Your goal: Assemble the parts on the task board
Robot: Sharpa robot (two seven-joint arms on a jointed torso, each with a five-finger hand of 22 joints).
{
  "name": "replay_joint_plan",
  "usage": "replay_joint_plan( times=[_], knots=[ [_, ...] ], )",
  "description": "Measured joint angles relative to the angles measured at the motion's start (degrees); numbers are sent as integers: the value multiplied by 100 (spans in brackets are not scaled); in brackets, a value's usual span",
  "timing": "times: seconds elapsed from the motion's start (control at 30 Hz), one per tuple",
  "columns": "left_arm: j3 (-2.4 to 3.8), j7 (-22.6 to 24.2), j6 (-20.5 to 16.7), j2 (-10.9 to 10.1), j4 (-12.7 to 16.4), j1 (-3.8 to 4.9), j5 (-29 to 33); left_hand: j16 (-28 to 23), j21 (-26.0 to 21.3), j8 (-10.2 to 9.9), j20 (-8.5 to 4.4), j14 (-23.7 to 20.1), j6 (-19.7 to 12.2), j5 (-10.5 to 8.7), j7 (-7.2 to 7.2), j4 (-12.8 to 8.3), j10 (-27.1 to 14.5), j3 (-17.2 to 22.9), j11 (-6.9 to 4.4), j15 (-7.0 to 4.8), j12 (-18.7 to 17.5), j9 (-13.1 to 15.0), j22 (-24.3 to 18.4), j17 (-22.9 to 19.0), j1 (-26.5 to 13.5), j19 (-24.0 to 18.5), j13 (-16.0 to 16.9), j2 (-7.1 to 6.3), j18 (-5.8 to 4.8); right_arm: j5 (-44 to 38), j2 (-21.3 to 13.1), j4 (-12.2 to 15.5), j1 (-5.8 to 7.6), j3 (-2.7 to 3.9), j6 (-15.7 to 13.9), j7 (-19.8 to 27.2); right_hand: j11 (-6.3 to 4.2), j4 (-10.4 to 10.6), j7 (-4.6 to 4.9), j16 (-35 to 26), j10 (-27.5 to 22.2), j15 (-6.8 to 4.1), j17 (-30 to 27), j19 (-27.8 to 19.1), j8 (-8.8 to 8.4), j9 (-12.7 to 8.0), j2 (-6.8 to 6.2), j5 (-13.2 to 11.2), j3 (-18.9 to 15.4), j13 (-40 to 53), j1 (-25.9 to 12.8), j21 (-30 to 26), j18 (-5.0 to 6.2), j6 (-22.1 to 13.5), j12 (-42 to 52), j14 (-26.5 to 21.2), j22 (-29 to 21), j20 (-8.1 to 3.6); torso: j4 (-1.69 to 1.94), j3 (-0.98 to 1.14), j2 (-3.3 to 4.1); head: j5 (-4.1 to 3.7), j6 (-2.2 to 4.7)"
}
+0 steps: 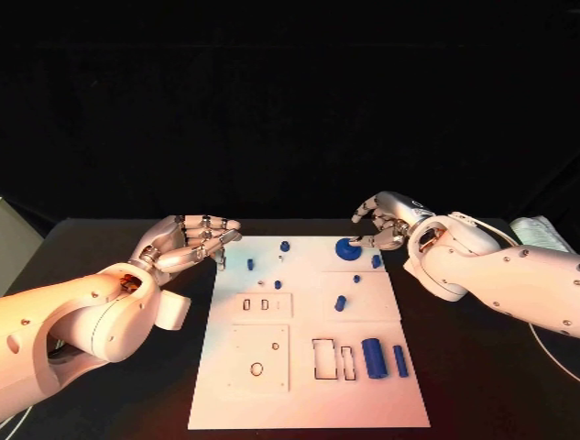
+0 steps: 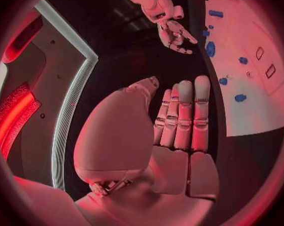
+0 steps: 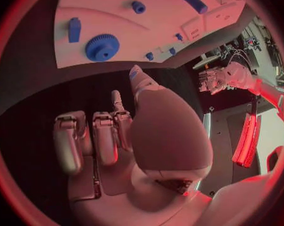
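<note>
**Approach to the gear**

The round blue toothed gear (image 1: 349, 248) lies at the far right edge of the white task board (image 1: 303, 403). Right hand (image 1: 385, 223) hovers just beside it, fingers curled, holding nothing; lower squarely, pinch its rim. Left hand (image 1: 188, 240), empty, fingers together, waits beside the board.

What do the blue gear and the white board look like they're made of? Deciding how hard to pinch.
Blue gear: likely matte plastic, possibly printed; its colour is even, its teeth crisp, and it shows no metallic glint. Task board: looks like rigid white plastic or painted sheet, flat and smooth with clean-cut rectangular slots. Neither can be confirmed from looks alone.
</note>
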Motion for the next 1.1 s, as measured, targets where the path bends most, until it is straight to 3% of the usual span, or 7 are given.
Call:
replay_joint_plan(
  times=[0.2,0.47,0.97,1.1],
  knots=[
    [0,0,15,4,-12,0,0,0,0,0,0,0,0,0,0,0,0,0,0,0,0,0,0,0,0,0,0,0,0,346,3,-205,-6,-2,367,-60,-2,61,32,48,16,15,0,2,52,9,23,0,-62,10,-23,2,0,-38,234,-15,0,12,-15,14,-7,7,10],
    [-1,0,26,4,-24,0,1,0,0,0,0,0,0,0,0,0,0,0,0,0,0,8,10,0,0,0,0,0,0,523,176,-439,-80,-12,596,-194,2,61,12,48,20,34,0,2,52,8,23,0,-93,10,-23,2,1,-58,260,5,-1,12,-7,7,-3,-18,8],
    [-1,-2,38,1,-23,-1,2,0,28,0,21,0,0,0,0,0,0,0,0,0,-22,6,18,1,0,-21,0,0,0,538,525,-803,-206,-28,599,-378,2,61,12,48,19,34,-1,2,99,15,56,0,-93,9,10,2,3,-58,260,5,-2,53,-3,-3,0,20,-74],
    [-1,-5,42,-1,-23,-1,2,0,28,0,21,0,0,0,0,0,0,0,0,0,-22,6,18,1,0,-21,0,0,0,536,613,-904,-218,-38,534,-413,2,80,12,48,19,34,-1,2,141,20,138,0,-74,9,-1,2,3,-58,260,5,-2,53,-3,-3,-1,38,-105]
  ],
)
